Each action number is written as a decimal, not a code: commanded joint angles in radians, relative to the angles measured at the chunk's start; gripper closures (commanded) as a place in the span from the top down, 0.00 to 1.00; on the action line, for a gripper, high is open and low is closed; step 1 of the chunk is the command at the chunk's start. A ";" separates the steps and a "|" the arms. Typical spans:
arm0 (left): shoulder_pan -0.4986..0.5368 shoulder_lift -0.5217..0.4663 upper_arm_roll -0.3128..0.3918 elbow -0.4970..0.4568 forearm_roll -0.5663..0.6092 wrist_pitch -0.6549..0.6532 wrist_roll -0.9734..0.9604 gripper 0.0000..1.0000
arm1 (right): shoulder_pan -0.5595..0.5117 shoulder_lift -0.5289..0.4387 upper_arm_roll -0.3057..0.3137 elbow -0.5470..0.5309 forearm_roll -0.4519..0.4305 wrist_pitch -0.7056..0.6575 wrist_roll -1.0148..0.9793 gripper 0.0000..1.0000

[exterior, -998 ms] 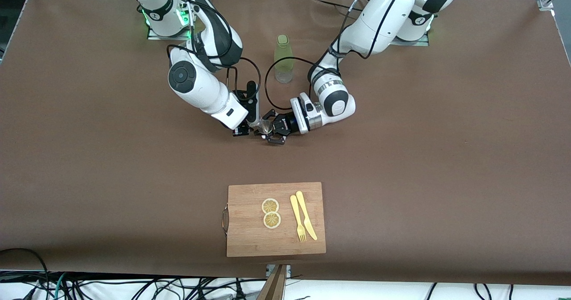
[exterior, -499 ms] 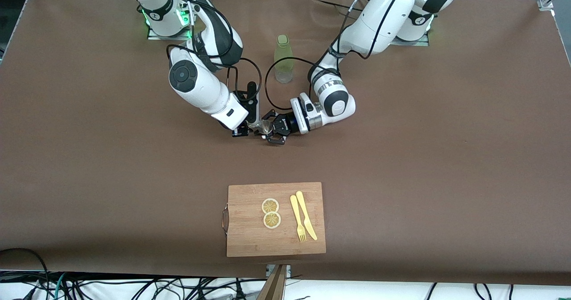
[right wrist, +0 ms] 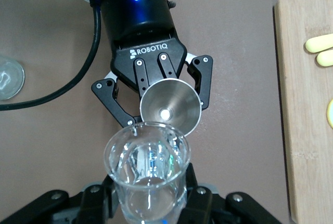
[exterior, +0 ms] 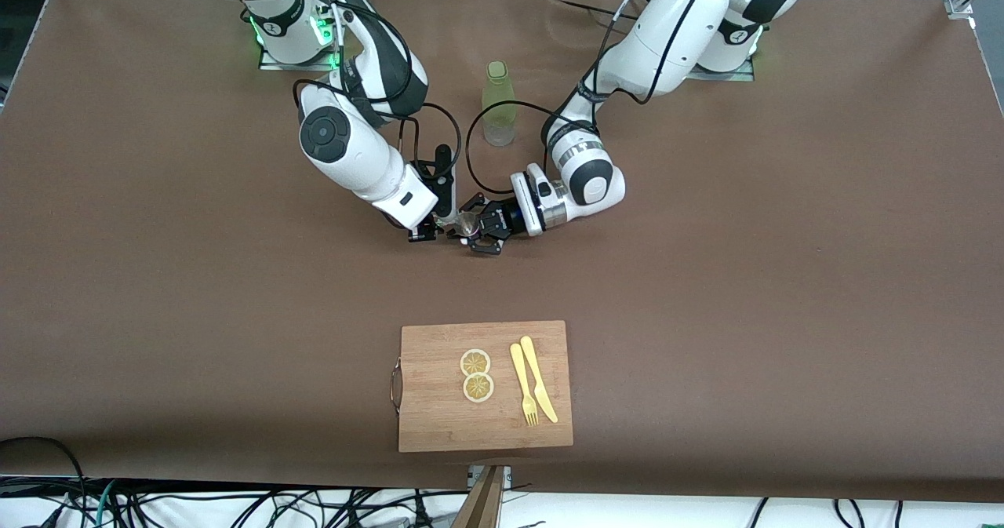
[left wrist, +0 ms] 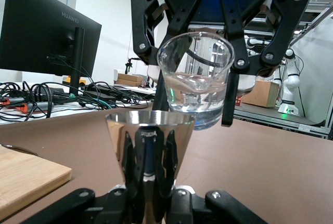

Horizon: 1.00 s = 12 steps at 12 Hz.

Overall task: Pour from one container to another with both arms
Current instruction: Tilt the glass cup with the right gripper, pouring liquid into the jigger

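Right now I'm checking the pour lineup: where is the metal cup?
The metal cup is in the left end effector above mid-table, just under the tilted glass held by the right end effector.

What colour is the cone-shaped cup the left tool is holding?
Shiny silver metal cup, mirror-like; the right wrist view shows it best.

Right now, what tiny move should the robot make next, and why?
Probably the right gripper should tip its glass a little more. The glass has water in it and leans with its lip just over the open metal cup that the left gripper holds upright below it. No stream shows yet.
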 commanded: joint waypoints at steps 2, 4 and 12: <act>-0.019 0.012 0.009 0.022 -0.080 0.008 0.071 0.00 | 0.011 0.011 0.001 0.043 -0.073 0.000 0.067 0.34; -0.019 0.013 0.009 0.022 -0.080 0.008 0.071 0.00 | 0.017 0.012 0.001 0.048 -0.090 0.000 0.070 0.34; -0.018 0.013 0.009 0.022 -0.078 0.008 0.071 0.00 | 0.019 0.041 0.001 0.081 -0.110 -0.001 0.073 0.34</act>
